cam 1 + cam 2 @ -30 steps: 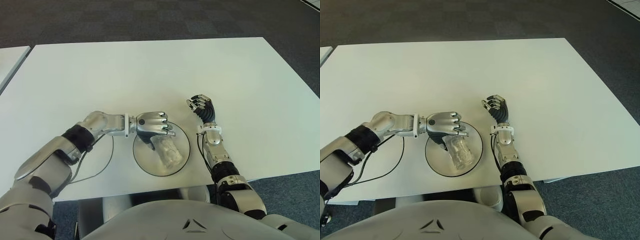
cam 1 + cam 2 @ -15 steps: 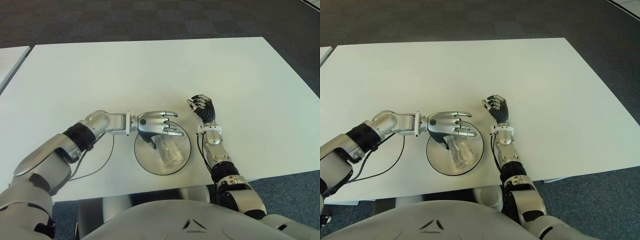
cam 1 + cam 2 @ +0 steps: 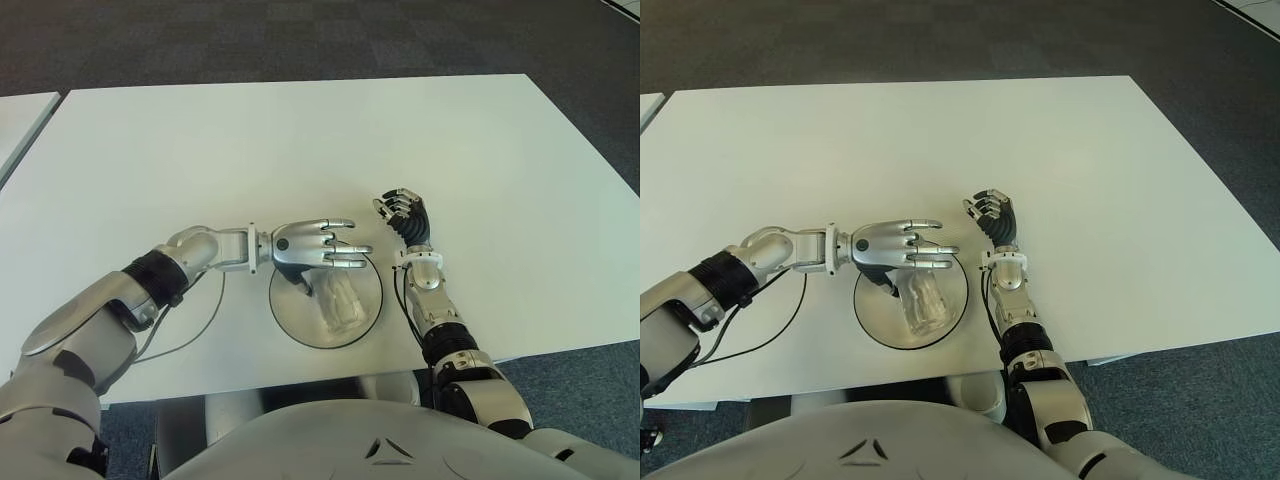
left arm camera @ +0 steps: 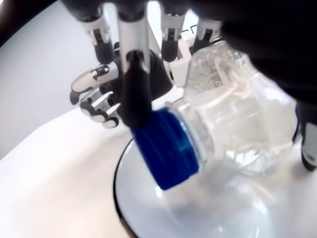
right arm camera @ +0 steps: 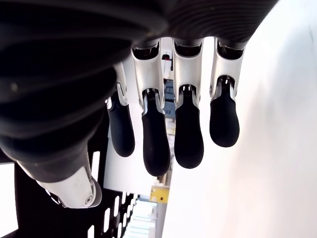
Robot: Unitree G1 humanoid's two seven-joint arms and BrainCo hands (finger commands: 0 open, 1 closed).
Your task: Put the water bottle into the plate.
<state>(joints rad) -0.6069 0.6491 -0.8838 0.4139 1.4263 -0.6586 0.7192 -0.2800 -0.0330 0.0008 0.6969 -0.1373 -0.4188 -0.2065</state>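
- Lower left of the eye views: the robot's left arm reaches in from the corner toward the middle, with a thin black cable point(image 3: 190, 340) looping on the white table point(image 3: 300, 140) beside its forearm.
- Left of centre, the left hand point(image 3: 312, 246) hovers over the upper-left edge of the plate point(image 3: 366, 322), its fingers stretched out straight toward the right and spread, gripping nothing.
- Just below centre, the plate is a round, dark-rimmed dish near the table's front edge.
- Inside it lies the water bottle point(image 3: 338, 303), a clear plastic one on its side, running from under the left hand toward the lower right of the dish.
- From the left wrist view, the bottle's blue cap point(image 4: 168, 148) points to the left of the view and sits low over the plate's white floor; a finger stands just beside the cap, but contact cannot be told.
- Right of the plate, the right hand point(image 3: 403, 212) shows over the table, apart from the dish, its dark-tipped fingers point(image 5: 157, 144) curled downward and holding nothing.
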